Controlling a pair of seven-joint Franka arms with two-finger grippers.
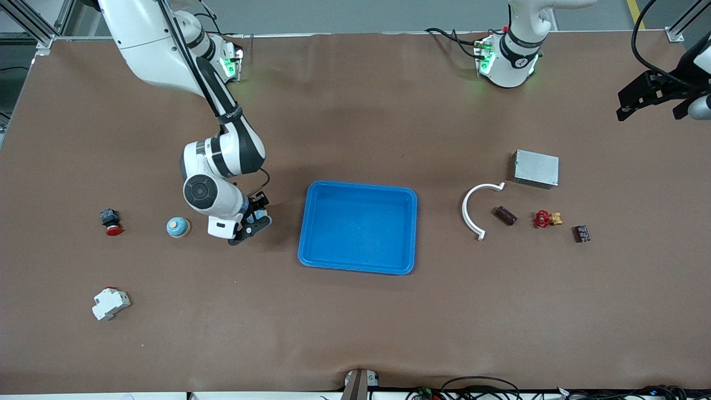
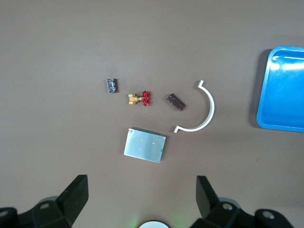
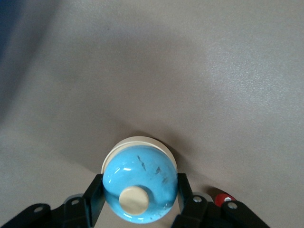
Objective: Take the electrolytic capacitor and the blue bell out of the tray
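A blue bell (image 3: 140,185) with a cream knob sits between the fingers of my right gripper (image 3: 140,202), which is shut on its sides just above the table. In the front view that gripper (image 1: 253,222) is low beside the blue tray (image 1: 355,268), with a bit of light blue between its fingers. A similar blue bell (image 1: 178,226) stands on the table toward the right arm's end. The capacitor (image 1: 505,215), a dark brown cylinder, lies just outside the open side of a white curved piece (image 1: 471,214); it also shows in the left wrist view (image 2: 175,101). My left gripper (image 1: 658,97) is open, empty and high up (image 2: 142,194).
Around the capacitor lie a metal box (image 1: 536,168), a red valve (image 1: 543,218) and a small dark terminal block (image 1: 581,234). Toward the right arm's end are a red push button (image 1: 111,222) and a white breaker (image 1: 110,303).
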